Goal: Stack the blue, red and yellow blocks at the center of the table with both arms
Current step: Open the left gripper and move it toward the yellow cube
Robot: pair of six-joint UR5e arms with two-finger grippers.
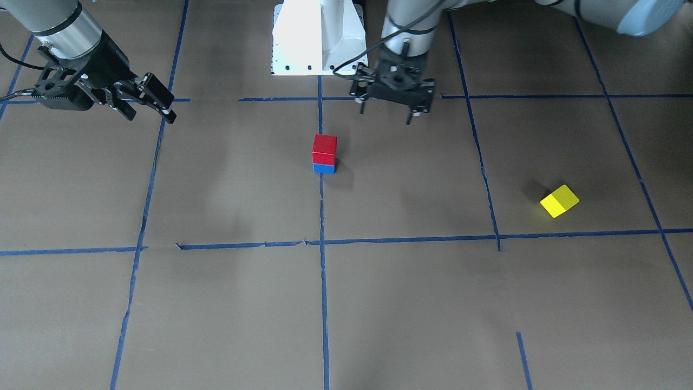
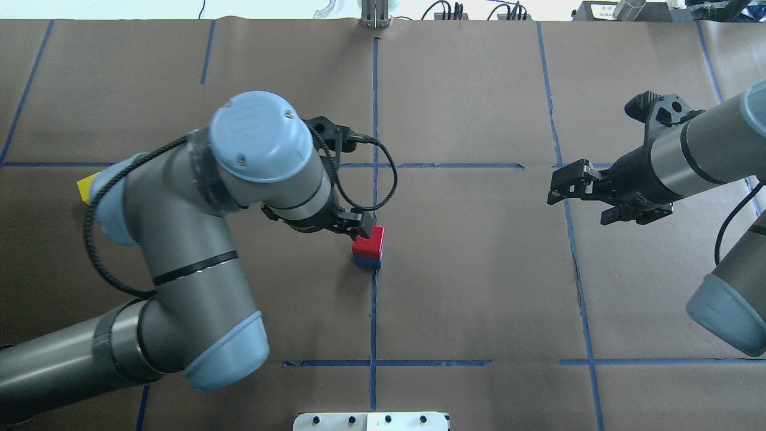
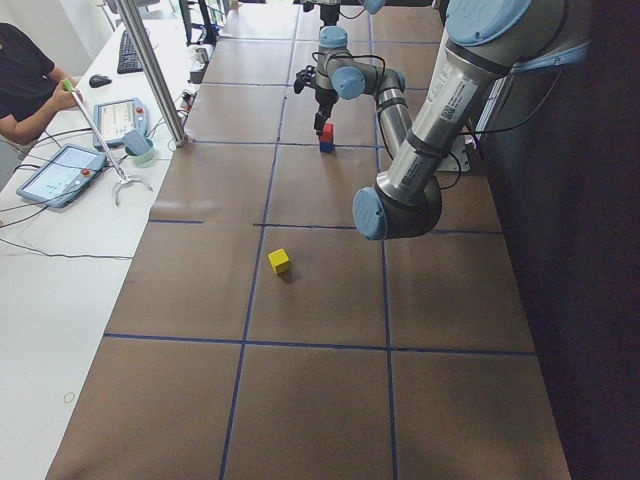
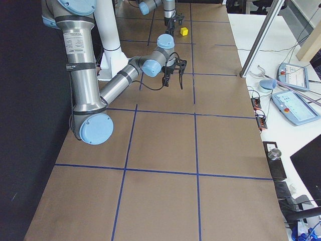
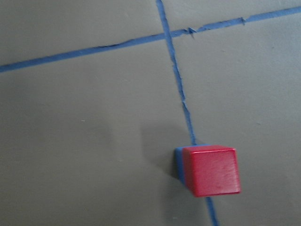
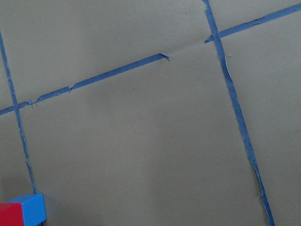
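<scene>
A red block [image 1: 325, 149] sits on a blue block [image 1: 324, 168] at the table's centre, on the blue tape line; the stack also shows in the overhead view [image 2: 368, 242] and the left wrist view [image 5: 211, 170]. The yellow block [image 1: 560, 201] lies alone on the robot's left side, tilted to the grid, and in the overhead view [image 2: 88, 187] the left arm half hides it. My left gripper [image 1: 387, 114] is open and empty, raised above the table to the robot's left of the stack. My right gripper [image 1: 151, 115] is open and empty, raised far out on the robot's right.
Brown paper with blue tape grid lines [image 1: 323, 281] covers the table. The white robot base [image 1: 319, 38] stands at the table's edge behind the stack. The left arm's elbow [image 2: 179, 281] hangs over the table's left half. An operator's bench with tablets [image 3: 60, 175] runs along the far side.
</scene>
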